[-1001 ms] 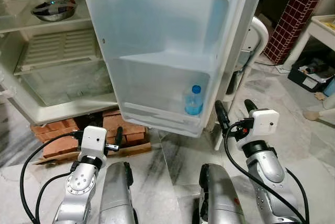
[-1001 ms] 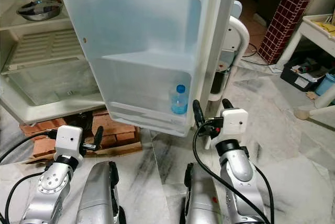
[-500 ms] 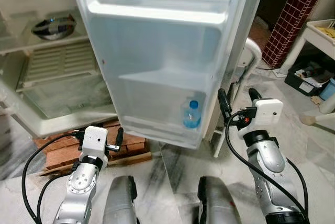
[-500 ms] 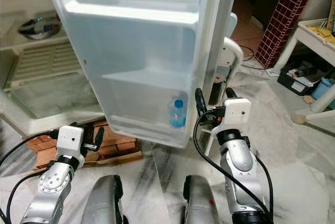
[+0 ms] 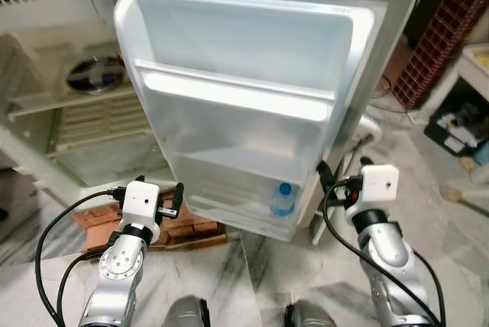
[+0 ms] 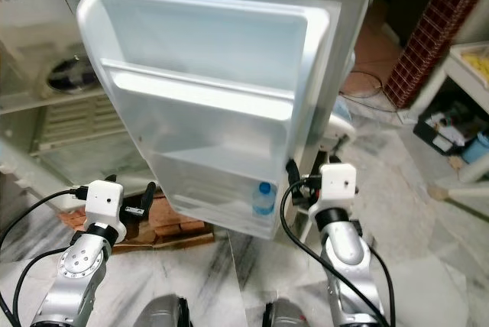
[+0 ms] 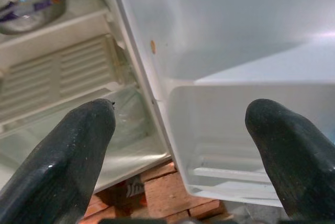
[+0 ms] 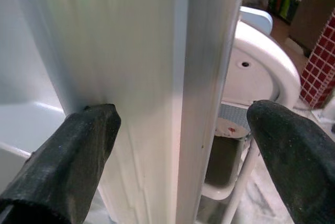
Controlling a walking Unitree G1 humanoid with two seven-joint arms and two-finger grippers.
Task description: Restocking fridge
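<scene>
The white fridge door (image 5: 252, 105) stands swung open in front of me, its inner shelves facing me. A clear water bottle with a blue cap (image 5: 283, 199) stands upright in the lowest door shelf (image 6: 221, 205). My right gripper (image 5: 344, 168) is open low at the door's outer edge. In the right wrist view that edge (image 8: 204, 77) runs between the two black fingers (image 8: 78, 150), and I cannot tell whether they touch it. My left gripper (image 5: 147, 189) is open and empty, low by the door's hinge side, facing the fridge cabinet (image 7: 63, 77).
A metal bowl (image 5: 95, 75) sits on a shelf inside the cabinet. Red bricks (image 5: 191, 228) prop up the fridge. A white plastic chair (image 8: 261, 62) stands behind the door. To the right are a red-tiled pillar (image 5: 447, 29), a white table (image 5: 475, 59) and a black box (image 5: 462, 117).
The whole picture has shifted down, so the camera moved and the door's top edge now shows. Both grippers stay open; the right one sits closer to the door's edge.
</scene>
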